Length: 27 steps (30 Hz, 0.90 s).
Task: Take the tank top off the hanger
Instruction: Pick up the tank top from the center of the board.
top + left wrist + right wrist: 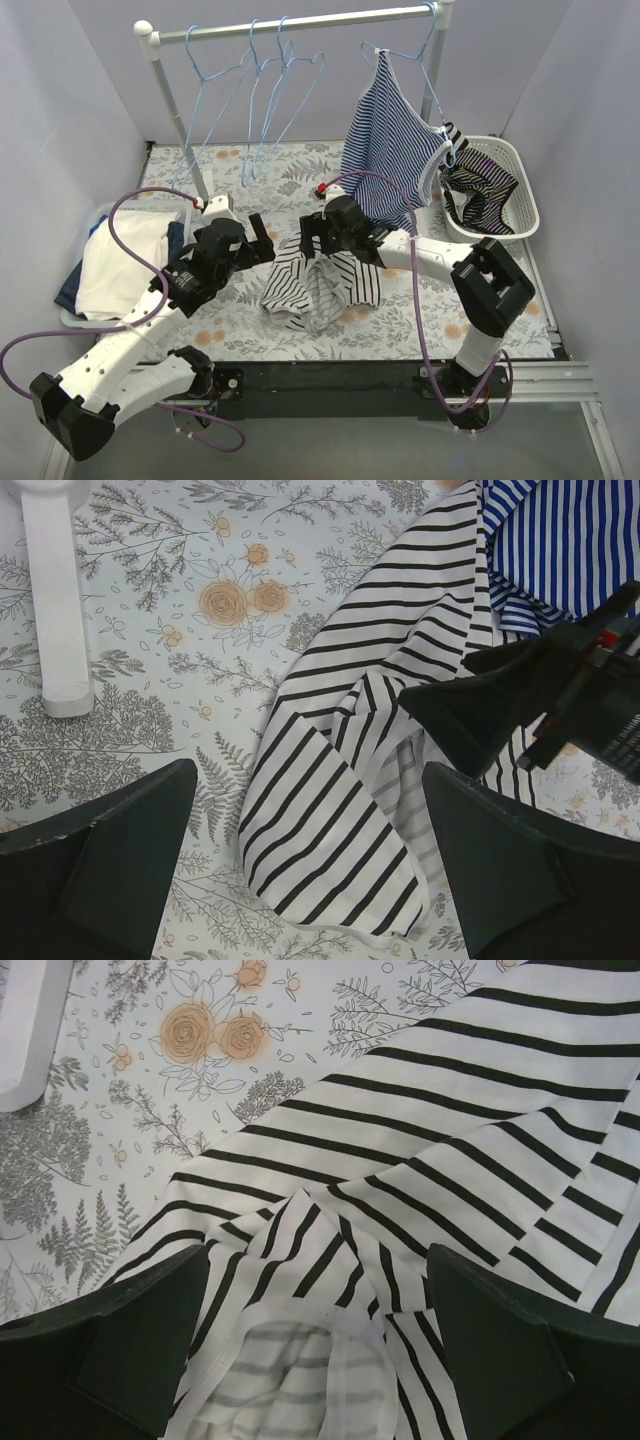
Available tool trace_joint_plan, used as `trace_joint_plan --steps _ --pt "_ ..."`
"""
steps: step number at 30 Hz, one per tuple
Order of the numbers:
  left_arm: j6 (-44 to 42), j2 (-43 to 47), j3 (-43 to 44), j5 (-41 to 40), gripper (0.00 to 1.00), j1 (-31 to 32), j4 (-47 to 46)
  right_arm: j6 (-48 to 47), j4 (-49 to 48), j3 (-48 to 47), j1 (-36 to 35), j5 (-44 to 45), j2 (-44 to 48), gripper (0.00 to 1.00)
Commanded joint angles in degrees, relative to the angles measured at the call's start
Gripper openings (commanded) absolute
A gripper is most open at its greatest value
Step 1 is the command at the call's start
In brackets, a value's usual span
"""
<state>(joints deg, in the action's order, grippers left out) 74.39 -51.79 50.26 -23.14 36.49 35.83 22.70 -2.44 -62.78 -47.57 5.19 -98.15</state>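
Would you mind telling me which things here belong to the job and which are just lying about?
Job: blue-striped tank top; the hanger it hangs on; the rack; black-and-white striped top, lying loose.
Lying about: empty hangers; basket of clothes; folded pile at left.

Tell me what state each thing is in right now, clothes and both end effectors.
Blue striped tank top: hanging from the rail.
Black-and-white striped top: crumpled on the table.
Basket: holding striped clothing.
Left end effector: open, empty.
Right end effector: open, empty.
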Motion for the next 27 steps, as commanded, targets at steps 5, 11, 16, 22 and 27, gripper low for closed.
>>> trace_joint_plan --steps 5,11,16,22,27 --pt "-1.0 5.03 -0.08 -1.47 0.98 -0.1 -2.88 -3.27 0.42 -1.12 -0.59 5.17 -5.39 0.99" --pt "-1.71 4.15 0.02 -1.47 0.98 -0.1 -2.52 -6.08 4.0 -1.64 -1.82 9.39 -6.17 0.99" --pt "-2.23 4.16 0.19 -1.3 0.98 -0.1 -3.84 -6.7 10.25 -4.45 -4.01 11.33 -11.53 0.99" --pt "-2.41 4.15 0.45 -1.04 0.98 -0.1 -3.93 -3.19 9.12 -1.82 -5.34 10.72 -11.28 0.87" --pt "-2.5 3.71 0.45 -0.95 0.98 -0.1 -4.02 -2.31 8.5 0.2 -6.48 9.58 -9.26 0.31"
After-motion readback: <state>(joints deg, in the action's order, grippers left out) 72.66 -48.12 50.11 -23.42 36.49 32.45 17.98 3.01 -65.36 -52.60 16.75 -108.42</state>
